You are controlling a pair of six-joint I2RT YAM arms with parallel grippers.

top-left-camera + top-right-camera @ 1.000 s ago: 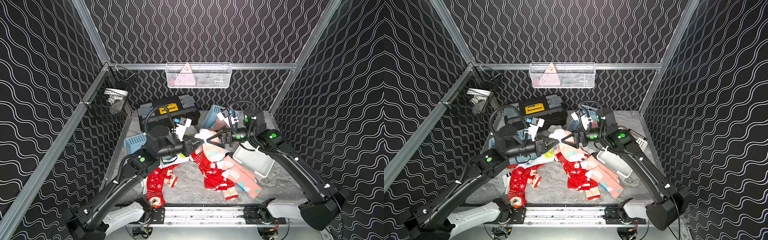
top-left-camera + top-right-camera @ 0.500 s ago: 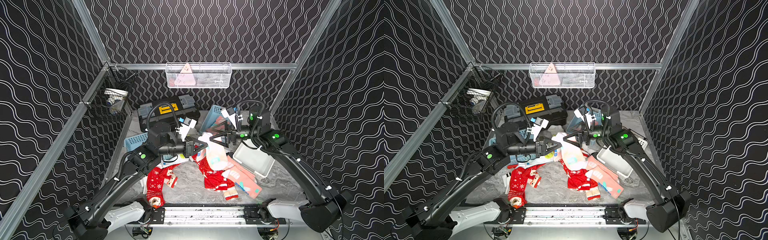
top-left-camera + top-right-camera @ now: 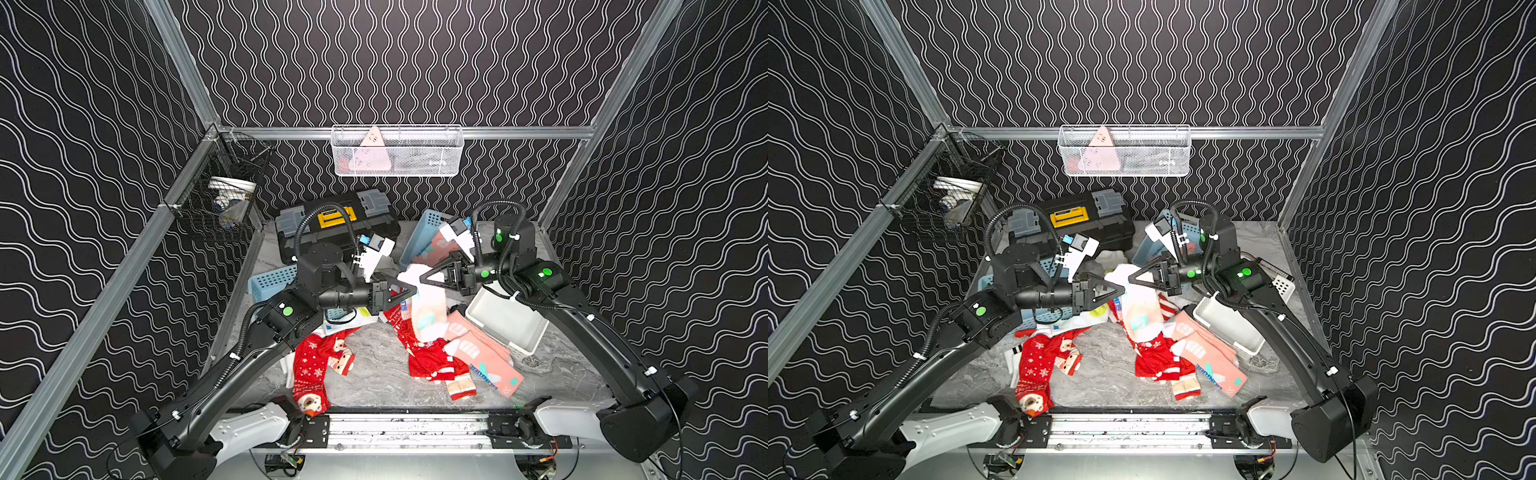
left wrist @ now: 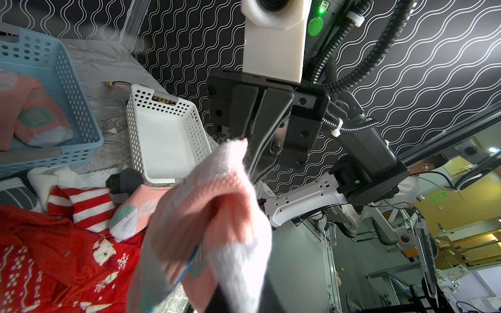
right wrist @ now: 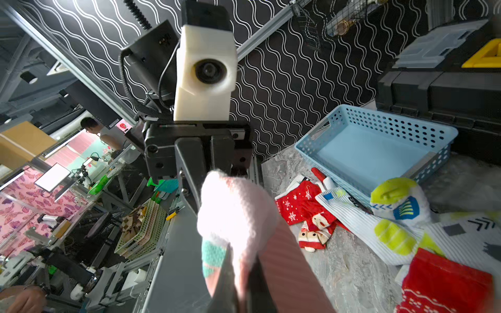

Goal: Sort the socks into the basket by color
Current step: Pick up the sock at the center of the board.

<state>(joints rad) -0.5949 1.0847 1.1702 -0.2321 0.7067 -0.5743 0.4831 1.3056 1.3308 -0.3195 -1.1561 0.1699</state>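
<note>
Left tool (image 3: 409, 288) and right tool (image 3: 424, 279) met almost tip to tip above the counter (image 3: 374, 384). Both were clamped shut on the same pink sock (image 3: 430, 309). The left tool pinched it from one side and the right tool from the opposite side, at the white upper end.

The sock hung down from the two tips, salmon-pink with white and teal patches. Its lower end reached the heap under the tools; contact with the heap couldn't be told.

In the left wrist view the right tool's jaws stood together on the sock's white edge. In the right wrist view the left tool's jaws were likewise together at the sock, and the right tool's own fingers were a blur around the fabric.

- **Behind the right tool:** blue basket (image 3: 417, 239), with pink socks in it.
- **Below the right tool's arm:** white basket (image 3: 505, 324).
- **Under the left tool's arm:** second blue basket (image 3: 272, 282).
- **Below both tips, on the counter:** red sock heap (image 3: 430, 359), with loose pink socks (image 3: 486, 359) lying against it on the right tool's side.
- **Toward the left tool's base:** red Santa socks (image 3: 316, 361), apart from the heap.
- **Beside the second blue basket:** white-and-yellow socks (image 5: 393, 219).
- **Behind the left tool:** black toolbox (image 3: 332, 235).
</note>
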